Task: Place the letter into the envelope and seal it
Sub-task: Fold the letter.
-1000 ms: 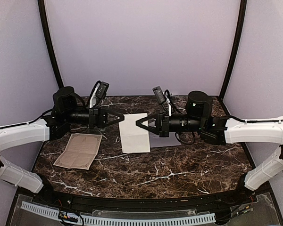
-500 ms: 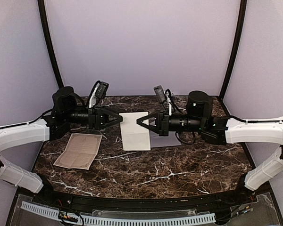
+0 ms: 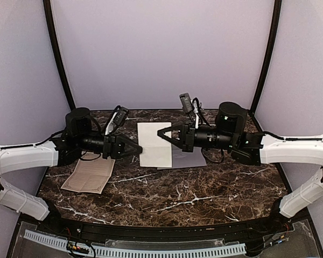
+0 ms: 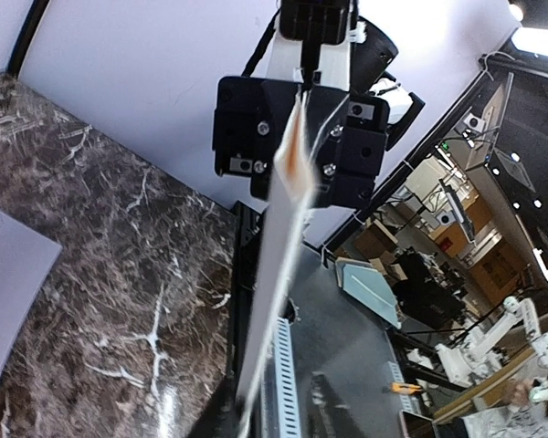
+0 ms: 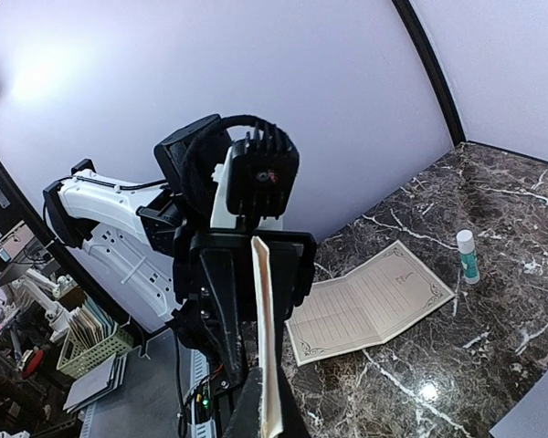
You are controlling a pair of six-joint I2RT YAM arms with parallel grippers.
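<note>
Paper letter, white, rectangular (image 3: 153,145), is clenched by right tool (image 3: 161,133); left tool (image 3: 138,151) at opposite edge, grip cannot be told.

At the middle of the table (image 3: 204,199) we see the letter (image 3: 153,148) raised off the surface between the two grippers. The left gripper (image 3: 138,151) is at its left edge, and the right gripper (image 3: 161,133) pinches its far right corner. The envelope (image 3: 191,159) lies flat just right of the letter, under the right arm. To the left, nearer the front, a bordered sheet (image 3: 90,176) lies partly under the left arm. A glue stick (image 5: 467,254) stands just behind that sheet's corner, toward the back wall.
</note>
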